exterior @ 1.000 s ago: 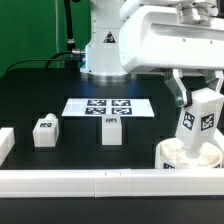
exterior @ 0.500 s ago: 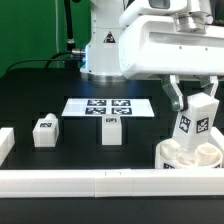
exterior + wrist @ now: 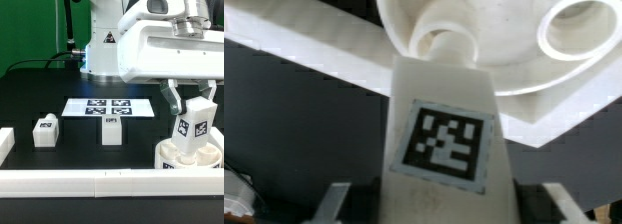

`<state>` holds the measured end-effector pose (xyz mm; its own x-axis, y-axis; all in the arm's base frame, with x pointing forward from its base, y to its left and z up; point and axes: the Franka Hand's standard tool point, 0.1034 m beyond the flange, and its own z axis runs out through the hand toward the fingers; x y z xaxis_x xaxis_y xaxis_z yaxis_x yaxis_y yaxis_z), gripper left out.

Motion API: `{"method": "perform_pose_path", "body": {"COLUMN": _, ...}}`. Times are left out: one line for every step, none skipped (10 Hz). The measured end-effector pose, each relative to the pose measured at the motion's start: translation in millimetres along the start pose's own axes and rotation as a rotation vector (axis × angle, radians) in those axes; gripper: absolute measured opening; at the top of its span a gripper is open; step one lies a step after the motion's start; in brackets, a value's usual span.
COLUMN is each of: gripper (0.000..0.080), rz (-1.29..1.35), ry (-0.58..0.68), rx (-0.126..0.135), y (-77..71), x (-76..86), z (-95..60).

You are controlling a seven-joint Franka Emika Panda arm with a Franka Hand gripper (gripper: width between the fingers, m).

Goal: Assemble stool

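Observation:
My gripper [image 3: 191,100] is shut on a white block leg [image 3: 193,120] with a square tag, at the exterior view's right. The leg hangs slightly tilted over the round white seat [image 3: 190,160], its lower end close to the seat's top. In the wrist view the held leg [image 3: 446,140] runs between my gripper [image 3: 446,208] fingers [image 3: 335,205] toward a round socket in the seat [image 3: 509,75]. Whether the tip is inside the socket I cannot tell. Two more legs [image 3: 45,132] [image 3: 111,129] lie on the black table at left and centre.
The marker board [image 3: 108,106] lies flat behind the two loose legs. A long white border bar [image 3: 90,182] runs along the table's front, and a short one [image 3: 5,143] sits at the left edge. The robot's base [image 3: 103,50] stands at the back.
My gripper has carried the leg a little to the exterior view's left and lower, closer to the seat. The other parts have not moved.

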<state>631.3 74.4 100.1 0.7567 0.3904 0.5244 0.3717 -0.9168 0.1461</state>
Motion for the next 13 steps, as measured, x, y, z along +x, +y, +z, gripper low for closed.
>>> {"method": "perform_pose_path", "body": {"gripper": 0.0325, "rz": -0.001, "ry": 0.001, "rx": -0.001, "y": 0.3, "x": -0.1, "z": 0.1}}
{"method": "perform_pose_path", "body": {"gripper": 0.0325, "rz": -0.002, "ry": 0.000, "rx": -0.001, "y": 1.1, "x": -0.9, "z": 0.4}}
{"method": "perform_pose_path", "body": {"gripper": 0.0325, "rz": -0.001, "ry": -0.003, "rx": 0.000, "y": 0.8, "x": -2.9, "z": 1.9}}
{"method": "perform_pose_path", "body": {"gripper": 0.0325, "rz": -0.001, "ry": -0.006, "rx": 0.002, "y": -0.9, "x": -7.0, "z": 5.4}}
{"method": "perform_pose_path", "body": {"gripper": 0.0325, "rz": -0.003, "ry": -0.010, "rx": 0.004, "y": -3.1, "x": -11.2, "z": 9.4}}
{"method": "perform_pose_path", "body": {"gripper": 0.0325, "rz": -0.007, "ry": -0.012, "rx": 0.006, "y": -4.6, "x": -13.4, "z": 11.3}}
{"method": "perform_pose_path", "body": {"gripper": 0.0325, "rz": -0.013, "ry": 0.004, "rx": 0.002, "y": -5.9, "x": -12.5, "z": 11.8}}
{"method": "perform_pose_path", "body": {"gripper": 0.0325, "rz": -0.015, "ry": 0.025, "rx": -0.002, "y": -8.5, "x": -11.4, "z": 12.1}}
{"method": "perform_pose_path", "body": {"gripper": 0.0325, "rz": -0.012, "ry": 0.043, "rx": -0.007, "y": -10.1, "x": -11.2, "z": 12.4}}
{"method": "perform_pose_path", "body": {"gripper": 0.0325, "rz": -0.007, "ry": 0.043, "rx": -0.008, "y": -9.9, "x": -11.3, "z": 12.5}}
{"method": "perform_pose_path", "body": {"gripper": 0.0325, "rz": -0.003, "ry": 0.040, "rx": -0.008, "y": -9.8, "x": -11.5, "z": 12.7}}
{"method": "perform_pose_path", "body": {"gripper": 0.0325, "rz": -0.003, "ry": 0.034, "rx": -0.006, "y": -10.0, "x": -12.6, "z": 13.3}}
{"method": "perform_pose_path", "body": {"gripper": 0.0482, "rz": -0.003, "ry": 0.034, "rx": -0.006, "y": -10.0, "x": -12.7, "z": 13.4}}
